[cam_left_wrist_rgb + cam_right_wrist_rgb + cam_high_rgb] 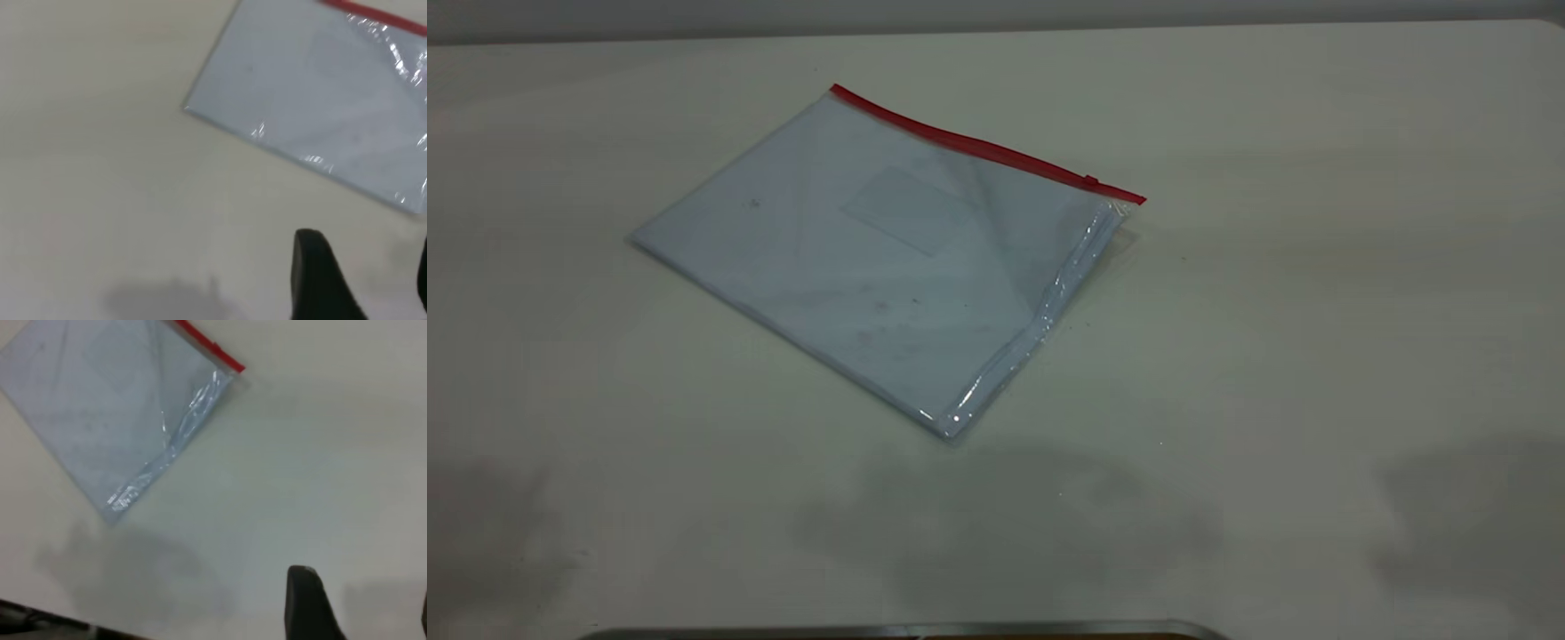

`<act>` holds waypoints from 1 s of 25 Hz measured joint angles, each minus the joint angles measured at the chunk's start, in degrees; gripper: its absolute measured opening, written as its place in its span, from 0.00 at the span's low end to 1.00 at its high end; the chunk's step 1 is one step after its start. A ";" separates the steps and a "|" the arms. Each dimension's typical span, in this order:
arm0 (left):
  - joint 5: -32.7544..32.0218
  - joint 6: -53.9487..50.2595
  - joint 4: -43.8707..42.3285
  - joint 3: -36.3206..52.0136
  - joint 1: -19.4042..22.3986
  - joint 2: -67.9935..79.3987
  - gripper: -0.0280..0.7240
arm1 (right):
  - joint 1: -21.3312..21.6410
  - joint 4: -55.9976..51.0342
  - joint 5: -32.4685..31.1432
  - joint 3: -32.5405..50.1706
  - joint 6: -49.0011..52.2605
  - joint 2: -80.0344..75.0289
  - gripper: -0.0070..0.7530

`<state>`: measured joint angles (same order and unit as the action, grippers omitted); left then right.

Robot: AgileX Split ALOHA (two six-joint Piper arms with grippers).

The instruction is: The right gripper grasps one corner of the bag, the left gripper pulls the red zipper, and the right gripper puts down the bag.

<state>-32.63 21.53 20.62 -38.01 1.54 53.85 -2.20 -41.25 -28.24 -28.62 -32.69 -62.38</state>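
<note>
— Nearest the camera, on the pale matte tabletop (1316, 356), what was there besides shadow?

— Nothing but soft grey shadows along the near edge, which I took to be cast by the arms held above. Neither arm showed in the exterior view. The slim black left gripper (363, 280) hung over bare table, near but clear of the bag's plain corner; one tapered finger (317, 277) was visible and a sliver of the other at the picture's edge, so the fingers stood apart, holding nothing.

— And the other one?

— The bulky black right gripper (360, 607) hovered likewise, well apart from the bag, with one dark finger (307, 603) in sight and a wide gap to the other at the edge. Spread wide, empty.

— Farther back, then?

— The large flat clear plastic bag (871, 267) with pale bluish paper inside lay flat on the table, turned at an angle. Its crinkled glossy side seam (1040, 320) faced the right arm's side, probably so that arm could reach it.

— And the far edge?

— The thin bright red plastic zipper (978, 145) ran along it, its small slider tab (1090, 180) just beside the red-tipped corner (1134, 199). That corner looked slightly raised, judging by its shadow, which should help a grasp. No step had begun, by my reading.
</note>
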 joint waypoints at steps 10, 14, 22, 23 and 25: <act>6.55 21.35 18.89 -8.10 0.00 23.19 0.66 | 0.00 -42.76 -0.14 -14.20 -46.32 -42.60 0.61; 7.22 27.89 26.56 -10.54 0.00 27.60 0.66 | 0.00 -53.26 -8.94 -21.50 -57.46 -57.43 0.61; 7.93 37.76 35.74 -11.46 0.00 29.36 0.66 | 0.00 -56.71 -16.10 -37.17 -60.59 -74.84 0.61; 8.03 37.98 36.04 -11.45 0.00 29.36 0.66 | 0.00 -56.71 -16.16 -38.87 -60.46 -76.38 0.61; 8.14 38.20 36.13 -11.45 0.00 29.36 0.66 | -0.19 -56.71 -16.29 -41.58 -59.98 -78.97 0.61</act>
<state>-24.49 59.74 56.75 -49.46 1.54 83.22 -2.40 -97.96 -44.53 -70.21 -92.68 -141.35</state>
